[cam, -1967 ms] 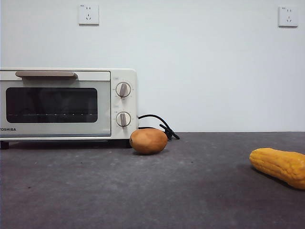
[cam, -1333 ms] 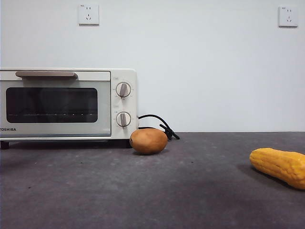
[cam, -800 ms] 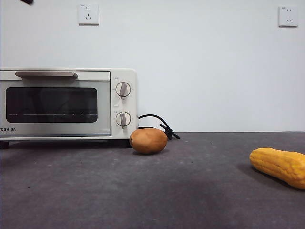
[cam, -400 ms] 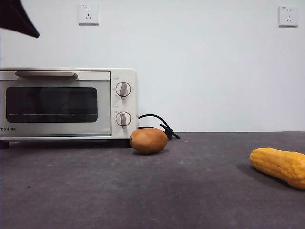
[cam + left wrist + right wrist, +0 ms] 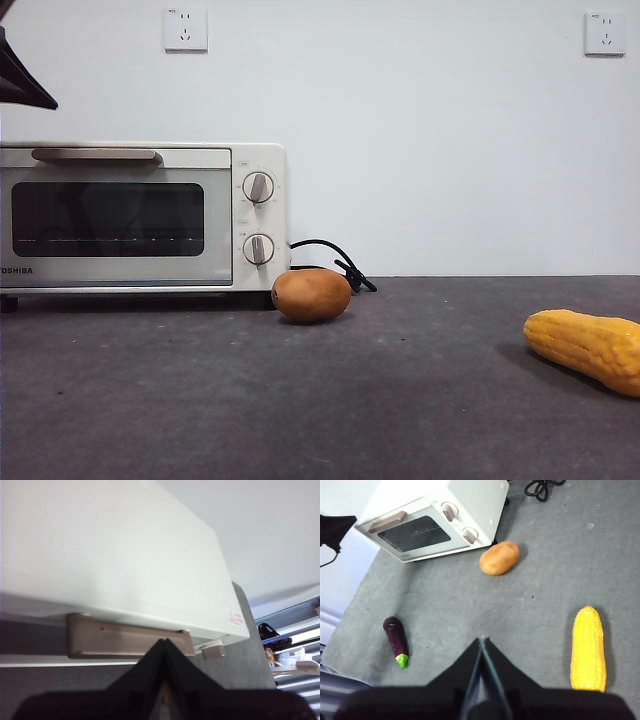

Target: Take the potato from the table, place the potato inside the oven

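We see the left gripper (image 5: 164, 642) poised above the oven (image 5: 115, 560), just over its beige bar handle (image 5: 125, 641), with its two black jaws pressed together and holding nothing; in the front view it shows as a dark tip (image 5: 20, 80) above the oven's near top corner. The right gripper (image 5: 481, 641) hangs high over the worktop (image 5: 470, 605), well apart from the oven, its jaws likewise closed to a point and empty.

We count one oven (image 5: 140, 215), door shut, with two round knobs (image 5: 258, 187) and a black cord (image 5: 330, 262) behind it. One potato (image 5: 311, 295) lies on the worktop (image 5: 300, 400), just beside the oven's knob end. One corn cob (image 5: 585, 348) lies well apart from the oven, and one eggplant (image 5: 396, 641) lies out in front of the oven door.
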Available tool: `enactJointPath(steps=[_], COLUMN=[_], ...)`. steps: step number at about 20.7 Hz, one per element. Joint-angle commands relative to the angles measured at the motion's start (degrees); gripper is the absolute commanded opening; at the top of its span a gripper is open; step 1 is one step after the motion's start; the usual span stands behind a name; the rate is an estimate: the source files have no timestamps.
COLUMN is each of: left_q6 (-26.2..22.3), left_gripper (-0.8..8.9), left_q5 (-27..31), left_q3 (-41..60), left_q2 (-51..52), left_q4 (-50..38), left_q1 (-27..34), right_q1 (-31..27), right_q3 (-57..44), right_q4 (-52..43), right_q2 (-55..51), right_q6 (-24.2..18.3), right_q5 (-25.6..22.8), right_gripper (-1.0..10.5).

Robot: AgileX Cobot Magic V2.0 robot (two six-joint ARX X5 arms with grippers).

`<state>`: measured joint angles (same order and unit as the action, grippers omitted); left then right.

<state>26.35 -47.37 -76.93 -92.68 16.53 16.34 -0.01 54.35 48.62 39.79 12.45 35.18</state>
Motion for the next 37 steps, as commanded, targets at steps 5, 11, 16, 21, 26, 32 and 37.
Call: enactJointPath(steps=[5, 11, 16, 21, 26, 32, 37], left_q6=[0.5, -0.4, -2.0, -3.8, -4.5, -9.7, -12.6], left_gripper=[-0.06, -0.06, -0.06, -0.06, -0.06, -0.06, -0.06], left_q5=[4.0, 6.9, 8.1, 11.6, 13.2, 18.8, 19.4], left_q3=[-0.2, -0.3, -0.3, -0.3, -0.3, -0.3, -0.3], left_q2=[-3.8, -3.9, -4.1, -4.1, -4.1, -4.1, -4.1], left_q4=[-1.9, -4.4, -4.7, -3.7, -2.3, 4.8, 8.7], left_q1=[-0.7, -1.4, -2.9, -4.6, -5.5, -7.1, -8.2], right_q1=[0.0, 0.0, 0.0, 0.0, 0.0, 0.0, 0.0], right_q3=[0.4, 0.4, 0.4, 0.4, 0.4, 0.4, 0.4], right_q4=[1.1, 2.5, 2.8, 4.0, 4.7, 5.8, 6.3], right_q2=[-0.2, -0.2, -0.2, -0.2, -0.2, -0.2, -0.3], right_q6=[-0.5, -0.5, 0.0, 0.6, 0.6, 0.6, 0.6], right_q5=[0.4, 0.4, 0.4, 0.4, 0.4, 0.4, 0.4], right_gripper=[0.0, 0.0, 0.0, 0.0, 0.0, 0.0, 0.0])
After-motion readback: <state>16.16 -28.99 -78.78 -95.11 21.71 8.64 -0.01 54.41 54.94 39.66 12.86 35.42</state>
